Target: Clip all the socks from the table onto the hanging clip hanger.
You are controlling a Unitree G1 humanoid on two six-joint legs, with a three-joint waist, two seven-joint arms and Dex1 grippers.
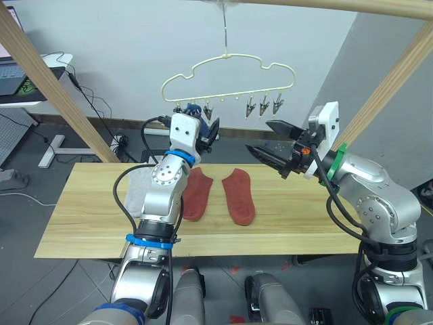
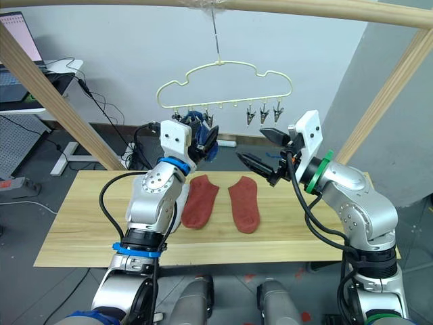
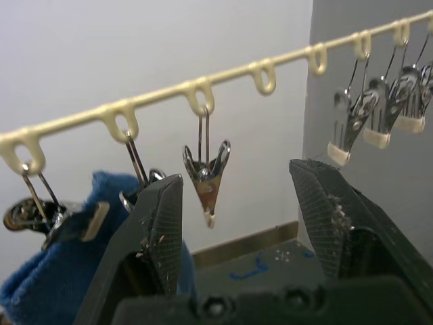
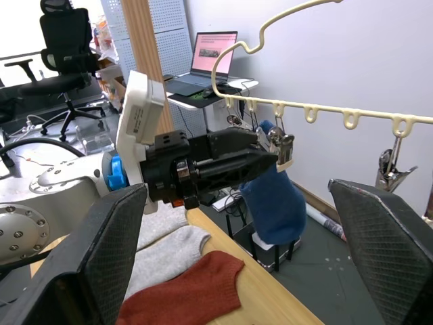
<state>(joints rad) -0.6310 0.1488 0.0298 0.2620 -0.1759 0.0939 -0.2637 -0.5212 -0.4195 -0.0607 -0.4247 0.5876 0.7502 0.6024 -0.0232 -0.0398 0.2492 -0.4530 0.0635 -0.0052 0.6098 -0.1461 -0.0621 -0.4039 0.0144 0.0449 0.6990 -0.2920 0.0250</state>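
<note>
Two rust red socks [image 1: 218, 193] are lying on the table [image 1: 81, 223]; both grippers, left [image 1: 206, 135] and right [image 1: 270, 145], are hovering spread apart beneath the clip hanger [image 1: 226, 81], where a blue sock [image 4: 274, 203] is hanging.

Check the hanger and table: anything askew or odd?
One oddity: the clips on the clip hanger are unevenly spread. Three bunch near the robot's right end and several loops between hang empty. The blue sock hangs at the other end, by the open left gripper. The rust red socks lie flat on the table.

Probably an office lab: laptop [image 4: 215, 54], desk chair [image 4: 64, 40], pegboard [image 4: 166, 30].
</note>
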